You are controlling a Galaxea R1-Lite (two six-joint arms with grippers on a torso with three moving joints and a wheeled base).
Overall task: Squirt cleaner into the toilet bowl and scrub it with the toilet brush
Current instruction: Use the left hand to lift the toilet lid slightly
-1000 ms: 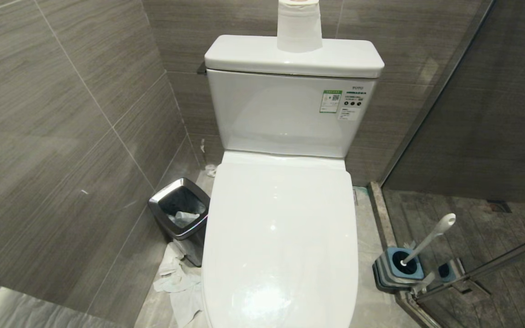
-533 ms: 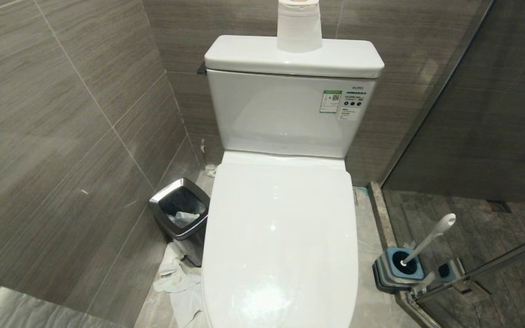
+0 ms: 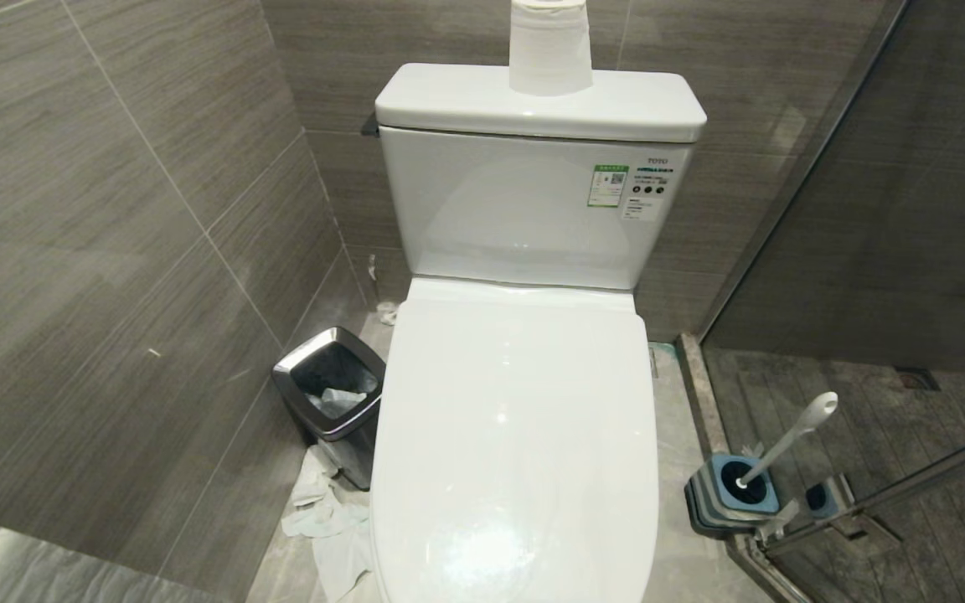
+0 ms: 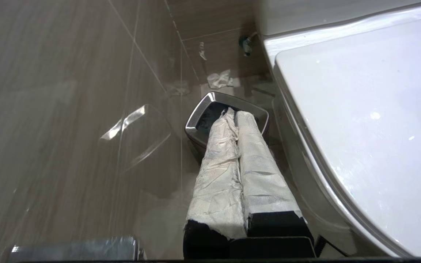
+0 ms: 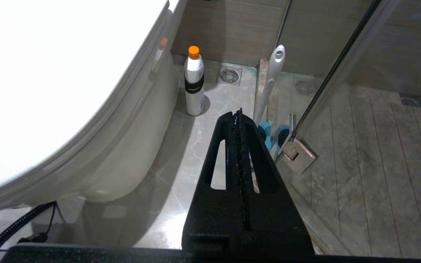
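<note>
The toilet (image 3: 516, 435) has its lid down. The brush (image 3: 788, 440) leans in its holder (image 3: 730, 496) on the floor at the toilet's right. The left gripper (image 4: 234, 115) is closed well to the left of the bin (image 4: 196, 126); the right gripper (image 5: 236, 113) is closed, empty, near the brush.

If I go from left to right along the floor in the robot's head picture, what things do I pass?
Steel bin → crumpled paper on the floor → toilet lid, shut → toilet brush standing in its blue-and-grey holder → shower-door bar.
</note>
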